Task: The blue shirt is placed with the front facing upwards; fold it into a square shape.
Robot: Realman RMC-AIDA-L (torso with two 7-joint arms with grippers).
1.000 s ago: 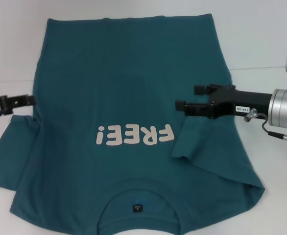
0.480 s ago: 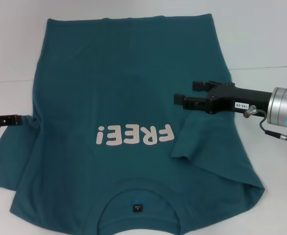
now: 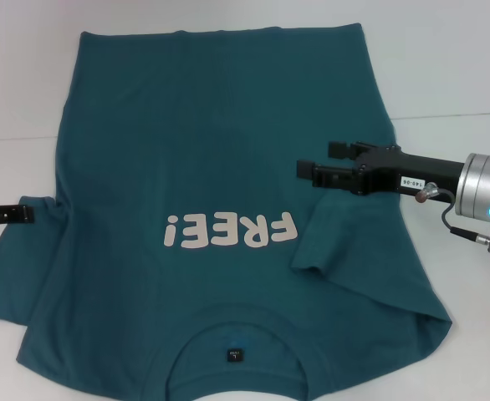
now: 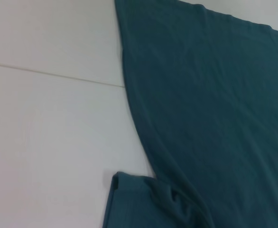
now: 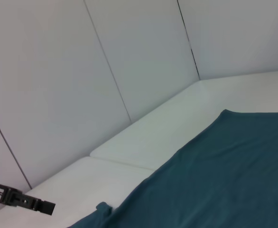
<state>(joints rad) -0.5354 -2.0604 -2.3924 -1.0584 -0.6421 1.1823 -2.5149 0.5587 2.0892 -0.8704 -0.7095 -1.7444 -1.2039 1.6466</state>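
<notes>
A: Head view. The large dark teal-blue short-sleeved cotton shirt (image 3: pixel 220 209) is seen spread across the white tabletop (image 3: pixel 446 58), filling most of the frame. The whitish "FREE!" print (image 3: pixel 231 230) is read upside down at centre, and the small black neck label (image 3: pixel 234 355) is found at the lower middle, inside the collar.

B: Sleeves?

A: The sleeve (image 3: pixel 345 242) at the right of the frame is recorded as folded inward over the body, with a raised edge near the print. The sleeve at the left lies flat, extending toward the lower left.

B: Grippers?

A: The right gripper (image 3: pixel 316 164) is held over the folded sleeve at centre right, fingers spread, nothing between them. The left gripper (image 3: pixel 15 215) is seen only partly at the left edge, beside the flat sleeve; whether it is spread or pressed together cannot be told.

B: Left wrist view?

A: The shirt's side edge is shown running diagonally over the white tabletop, with a rumpled sleeve hem at bottom centre.

B: Right wrist view?

A: The shirt fills the lower right. The left gripper appears at lower left, against pale wall panels (image 5: pixel 58 85).
</notes>
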